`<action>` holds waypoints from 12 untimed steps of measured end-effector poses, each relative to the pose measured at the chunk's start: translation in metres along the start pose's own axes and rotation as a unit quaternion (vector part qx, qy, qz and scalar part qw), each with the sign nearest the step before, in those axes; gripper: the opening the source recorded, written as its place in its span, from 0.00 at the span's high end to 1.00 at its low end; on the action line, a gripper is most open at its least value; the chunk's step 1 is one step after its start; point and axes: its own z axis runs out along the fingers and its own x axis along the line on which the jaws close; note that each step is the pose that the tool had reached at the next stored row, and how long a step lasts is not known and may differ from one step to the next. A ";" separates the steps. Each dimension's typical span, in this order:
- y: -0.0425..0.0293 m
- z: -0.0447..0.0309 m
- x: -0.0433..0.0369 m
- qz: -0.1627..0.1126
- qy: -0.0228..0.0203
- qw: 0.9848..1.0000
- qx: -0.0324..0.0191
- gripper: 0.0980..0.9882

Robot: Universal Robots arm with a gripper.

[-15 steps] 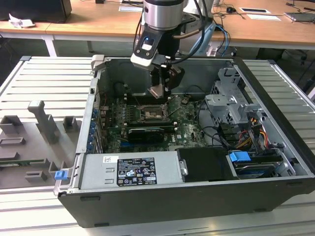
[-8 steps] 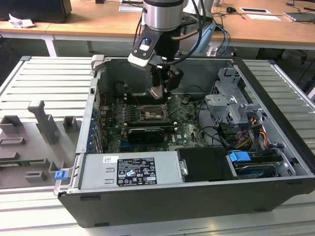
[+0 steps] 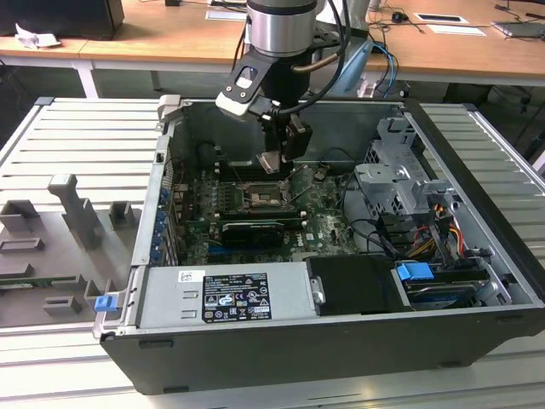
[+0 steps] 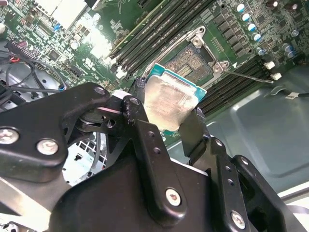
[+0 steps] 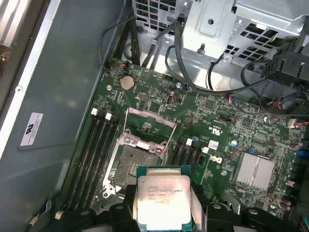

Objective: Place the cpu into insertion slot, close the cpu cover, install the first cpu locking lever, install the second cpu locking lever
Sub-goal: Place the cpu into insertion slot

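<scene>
While cpu (image 5: 163,200) in gripper (image 4: 166,110), cpu cover (image 5: 145,144) open in first wrist view

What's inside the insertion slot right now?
The insertion slot holds no chip: its dark contact field is bare, the cpu cover swung open. The cpu, clamped in the gripper, hides one corner of it in the first wrist view.

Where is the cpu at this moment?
In both wrist views the cpu sits clamped in the gripper, raised off the motherboard close to the open insertion slot, not yet seated in it.
</scene>
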 end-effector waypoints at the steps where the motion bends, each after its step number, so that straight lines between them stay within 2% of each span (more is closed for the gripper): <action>1: -0.0001 0.0005 0.0000 0.001 0.000 1.000 0.000 0.52; 12: -0.0007 0.0043 0.0001 0.006 0.000 1.000 0.000 0.52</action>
